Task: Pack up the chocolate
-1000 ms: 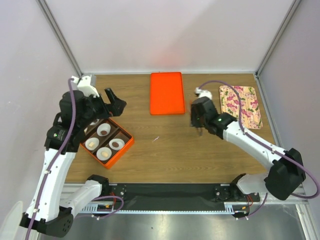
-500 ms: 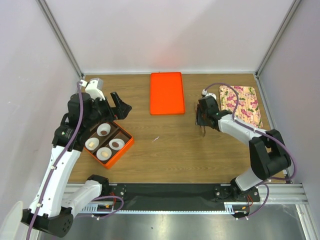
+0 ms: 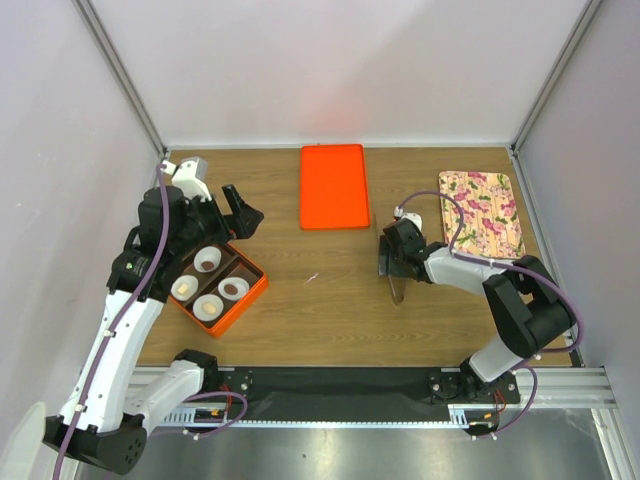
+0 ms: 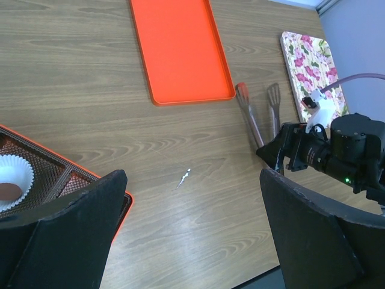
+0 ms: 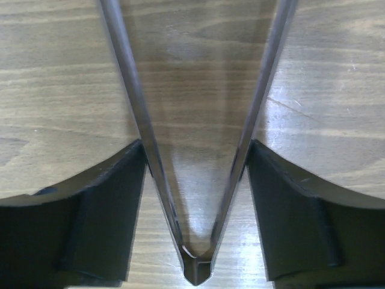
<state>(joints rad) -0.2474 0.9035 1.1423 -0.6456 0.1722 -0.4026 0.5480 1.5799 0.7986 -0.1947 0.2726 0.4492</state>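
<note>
The tongs (image 5: 133,114) ran off the top of the right wrist view, tips unseen. The left wrist view's left edge cut the box (image 4: 72,165), a paper cup (image 4: 17,173) and its brown chocolate (image 4: 6,191). The white scrap (image 4: 184,177) at center was too small to identify.

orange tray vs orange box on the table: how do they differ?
The orange tray is flat, undivided and empty; the orange box has raised walls, is split into compartments, and holds white paper cups with chocolate. The tray lies square to the table at the far middle; the box sits turned at an angle at the near left. Both are orange, rectangular and rest on the table.
</note>
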